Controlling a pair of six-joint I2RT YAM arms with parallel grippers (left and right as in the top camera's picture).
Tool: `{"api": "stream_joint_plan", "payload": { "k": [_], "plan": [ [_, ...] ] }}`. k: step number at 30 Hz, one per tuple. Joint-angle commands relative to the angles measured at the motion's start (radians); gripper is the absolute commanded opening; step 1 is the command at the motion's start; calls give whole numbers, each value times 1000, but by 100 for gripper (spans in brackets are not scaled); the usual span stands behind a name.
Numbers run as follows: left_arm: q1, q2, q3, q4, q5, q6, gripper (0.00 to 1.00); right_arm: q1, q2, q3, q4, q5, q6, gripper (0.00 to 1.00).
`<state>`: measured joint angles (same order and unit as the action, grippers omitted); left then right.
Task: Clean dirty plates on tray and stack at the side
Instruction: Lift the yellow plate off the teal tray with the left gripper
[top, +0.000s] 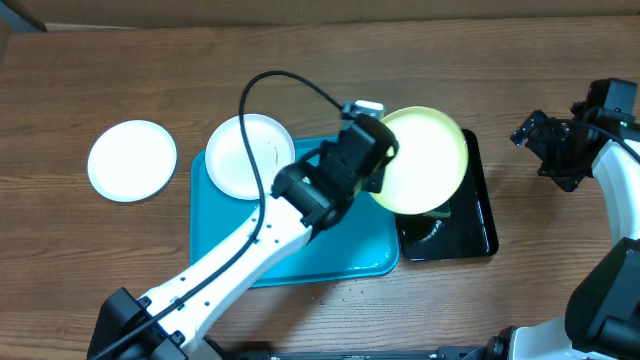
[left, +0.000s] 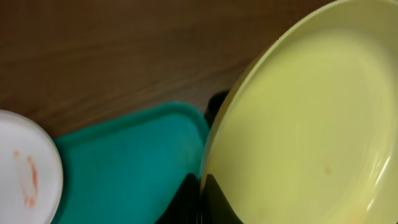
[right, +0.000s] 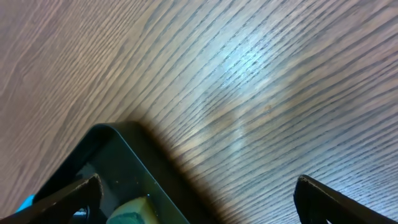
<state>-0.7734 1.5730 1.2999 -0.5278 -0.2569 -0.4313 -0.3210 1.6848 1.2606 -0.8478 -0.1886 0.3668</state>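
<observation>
My left gripper (top: 378, 160) is shut on the rim of the pale yellow plate (top: 425, 160) and holds it tilted over the black tray (top: 478, 215). In the left wrist view the yellow plate (left: 305, 124) fills the right side, with the fingers (left: 200, 199) pinching its edge. A white plate with orange smears (top: 248, 155) lies on the turquoise tray (top: 300, 255); it also shows in the left wrist view (left: 25, 168). Another white plate (top: 132, 160) lies on the table at left. My right gripper (top: 545, 145) is open and empty above bare table at the right.
The black tray's corner (right: 118, 168) shows in the right wrist view, with a pale yellow-green object (right: 127, 210) inside it. A black cable (top: 270, 85) loops above the left arm. Wooden table (top: 520, 60) surrounds the trays.
</observation>
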Motion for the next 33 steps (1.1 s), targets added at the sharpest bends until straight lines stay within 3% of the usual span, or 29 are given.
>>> {"api": "stream_joint_plan", "payload": {
  "k": [1, 5, 10, 20, 26, 33],
  "plan": [
    [-51, 8, 27, 85, -68, 98, 4, -8, -15, 10, 5, -30, 4, 100],
    [-96, 27, 27, 214, -93, 206, 4, -8, -15, 10, 5, -30, 4, 100],
    [-163, 82, 27, 366, -177, 424, 4, -8, -15, 10, 5, -30, 4, 100],
    [-309, 157, 27, 524, -587, 821, 4, -8, -15, 10, 5, -30, 4, 100],
    [-338, 157, 27, 572, -739, 922, 4, -8, -15, 10, 5, -30, 4, 100],
    [-425, 157, 27, 582, -774, 960, 4, -8, -15, 10, 5, -30, 4, 100]
  ]
}}
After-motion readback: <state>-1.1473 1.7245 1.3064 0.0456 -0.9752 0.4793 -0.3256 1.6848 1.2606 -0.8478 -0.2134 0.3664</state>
